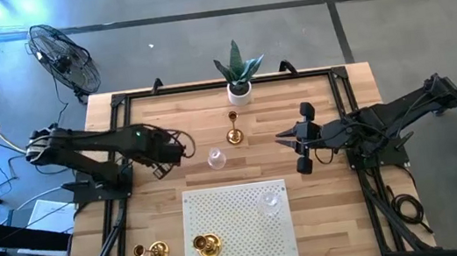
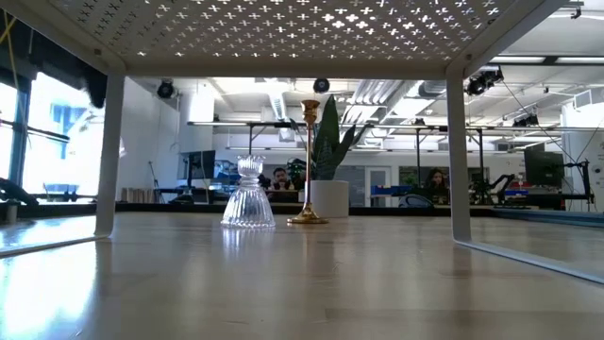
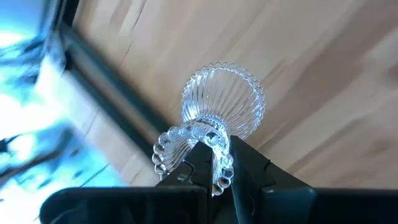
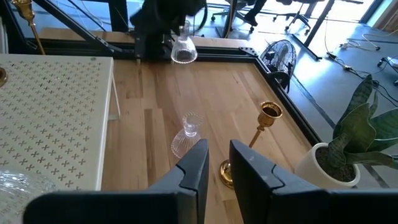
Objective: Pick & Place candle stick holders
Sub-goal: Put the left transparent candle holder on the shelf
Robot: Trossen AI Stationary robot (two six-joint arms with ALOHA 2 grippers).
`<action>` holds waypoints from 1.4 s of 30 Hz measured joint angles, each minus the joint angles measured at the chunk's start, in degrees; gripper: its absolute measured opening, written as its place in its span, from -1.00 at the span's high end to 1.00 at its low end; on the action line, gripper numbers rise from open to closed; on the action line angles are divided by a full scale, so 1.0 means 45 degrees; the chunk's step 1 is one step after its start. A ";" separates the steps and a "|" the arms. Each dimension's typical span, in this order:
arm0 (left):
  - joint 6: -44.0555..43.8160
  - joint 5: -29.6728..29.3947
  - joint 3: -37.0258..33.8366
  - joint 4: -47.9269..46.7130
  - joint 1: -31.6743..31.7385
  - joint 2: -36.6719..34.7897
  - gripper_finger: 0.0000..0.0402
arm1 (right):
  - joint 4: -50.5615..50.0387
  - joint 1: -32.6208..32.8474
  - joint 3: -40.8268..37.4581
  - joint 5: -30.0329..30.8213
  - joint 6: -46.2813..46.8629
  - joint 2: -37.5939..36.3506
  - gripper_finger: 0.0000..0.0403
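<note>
One glass holder pinched by its beaded end in left gripper's jaws, above worktop. Second glass holder standing beside gold holder. Right gripper's jaws slightly apart, empty, near both.

left claw clamped, right claw seemingly ajar

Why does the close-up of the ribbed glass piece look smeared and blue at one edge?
Left wrist view: the clear ribbed glass candle holder, pinched by the left gripper, is sharp; the background behind it is blurred, washed blue. Low view: daylight glares off the wooden table.
</note>
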 joint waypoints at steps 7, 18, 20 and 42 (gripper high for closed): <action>0.0781 0.0207 0.3178 0.0265 -0.0004 -0.0076 0.89 | -0.0003 0.0000 0.0000 -0.0376 0.0009 -0.0005 0.71; 0.2135 0.0113 0.6831 0.0144 -0.0018 -0.0099 0.89 | -0.0002 0.0000 0.0000 -0.0471 0.0029 -0.0005 0.72; 0.2255 0.0088 0.7075 0.0139 -0.0198 -0.0099 0.89 | -0.0003 0.0000 0.0000 -0.0476 0.0029 -0.0005 0.72; 0.2334 0.2358 0.8554 0.1278 -0.3775 0.2609 0.89 | 0.0095 0.0000 0.0000 -0.0471 0.0223 -0.0005 0.72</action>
